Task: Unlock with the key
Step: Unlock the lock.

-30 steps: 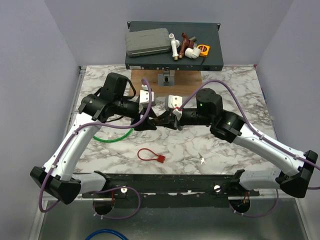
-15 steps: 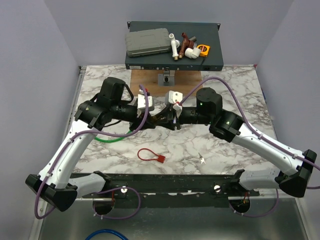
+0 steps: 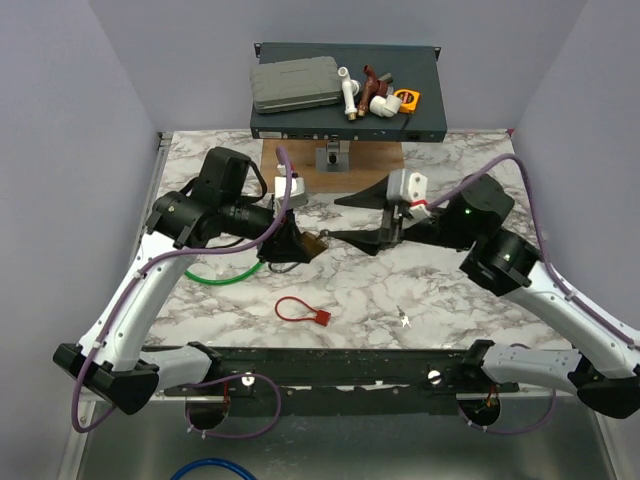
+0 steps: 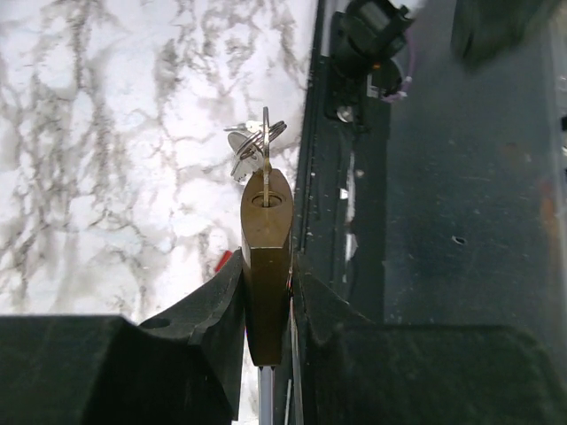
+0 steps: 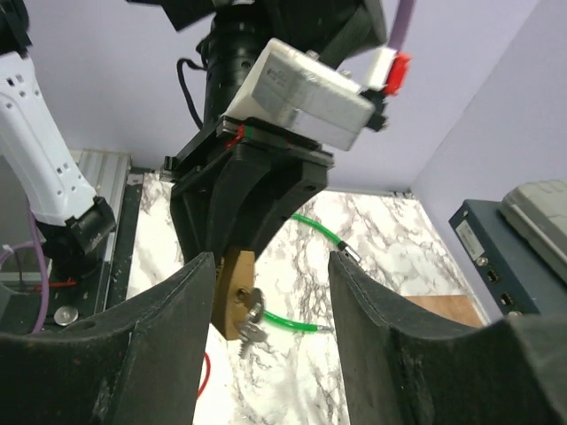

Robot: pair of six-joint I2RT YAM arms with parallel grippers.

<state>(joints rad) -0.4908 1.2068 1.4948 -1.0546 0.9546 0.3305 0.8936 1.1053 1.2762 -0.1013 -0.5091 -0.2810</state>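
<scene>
Your left pincer [image 3: 290, 244] has the padlock [image 4: 266, 257] between its fingers, with the key [image 4: 265, 142] in the end farthest from it. Your right pincer [image 3: 335, 220] faces the padlock from just right, apart. On the table [image 3: 450, 160], the loop [image 3: 300, 310] lies nearer you than the left pincer and the cable [image 3: 225, 277] lies to its left.

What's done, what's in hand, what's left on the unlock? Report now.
Done: the key is inserted in the brass padlock. In hand: the left gripper clamps the padlock body, while the right gripper is open and clear of the key. Remaining: turning the key and freeing the shackle. The views hide the shackle, so I cannot confirm whether it is unlocked.
</scene>
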